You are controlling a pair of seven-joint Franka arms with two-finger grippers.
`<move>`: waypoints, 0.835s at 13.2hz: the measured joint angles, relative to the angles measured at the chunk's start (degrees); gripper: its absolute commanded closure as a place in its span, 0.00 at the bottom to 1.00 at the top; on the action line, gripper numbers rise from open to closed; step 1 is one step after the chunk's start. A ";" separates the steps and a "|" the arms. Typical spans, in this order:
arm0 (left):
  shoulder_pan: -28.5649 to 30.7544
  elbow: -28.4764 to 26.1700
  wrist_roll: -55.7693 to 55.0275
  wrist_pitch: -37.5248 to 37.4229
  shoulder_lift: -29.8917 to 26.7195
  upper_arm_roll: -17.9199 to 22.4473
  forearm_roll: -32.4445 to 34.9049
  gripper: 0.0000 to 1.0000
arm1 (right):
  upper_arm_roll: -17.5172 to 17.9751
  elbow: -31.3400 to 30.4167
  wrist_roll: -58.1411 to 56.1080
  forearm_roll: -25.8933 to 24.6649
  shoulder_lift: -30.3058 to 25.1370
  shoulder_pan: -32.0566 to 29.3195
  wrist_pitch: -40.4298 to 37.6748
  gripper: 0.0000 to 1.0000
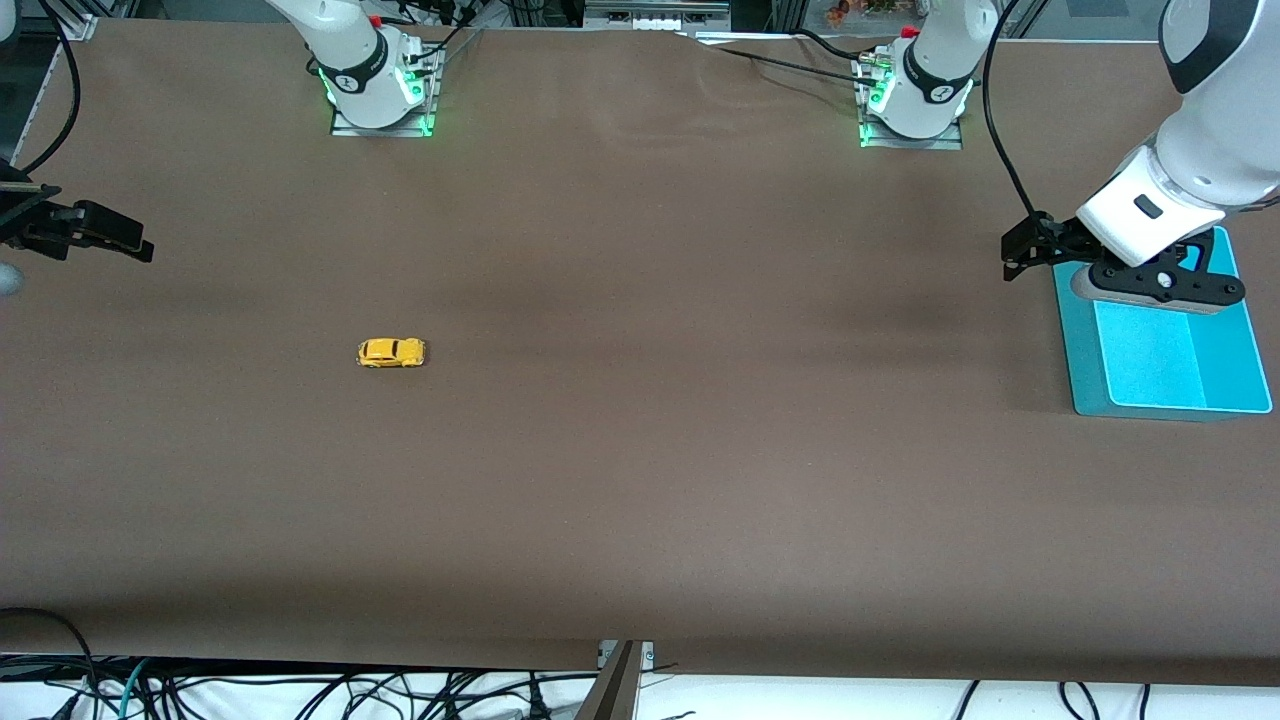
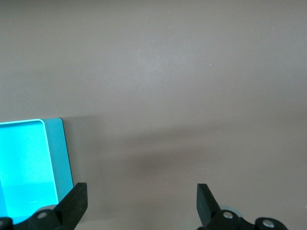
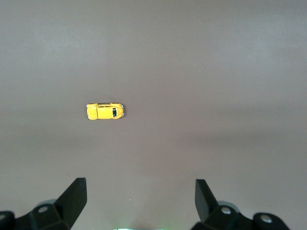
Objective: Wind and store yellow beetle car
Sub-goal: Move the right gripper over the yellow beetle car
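The yellow beetle car (image 1: 391,352) stands on its wheels on the brown table, toward the right arm's end. It also shows in the right wrist view (image 3: 105,111), apart from the fingers. My right gripper (image 1: 125,240) is open and empty, up in the air over the table's edge at the right arm's end. My left gripper (image 1: 1020,255) is open and empty, over bare table beside the teal tray (image 1: 1230,400). In the left wrist view its fingers (image 2: 76,201) frame bare table, with the tray's corner (image 2: 57,143) to one side.
The teal tray lies at the left arm's end of the table; it has a lighter inner panel (image 1: 1150,355) and holds nothing that I can see. The two arm bases (image 1: 375,85) (image 1: 915,95) stand along the table's edge farthest from the front camera. Cables hang below the nearest edge.
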 measured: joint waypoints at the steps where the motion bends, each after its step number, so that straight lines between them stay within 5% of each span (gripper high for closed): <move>1: 0.00 0.00 0.00 0.00 0.00 0.00 0.00 0.00 | 0.00 0.00 0.00 -0.01 0.02 -0.02 0.00 0.00; 11: 0.00 0.01 0.00 0.00 0.00 0.00 0.00 0.00 | 0.78 -0.01 -1.59 -0.06 1.91 -0.22 0.10 0.00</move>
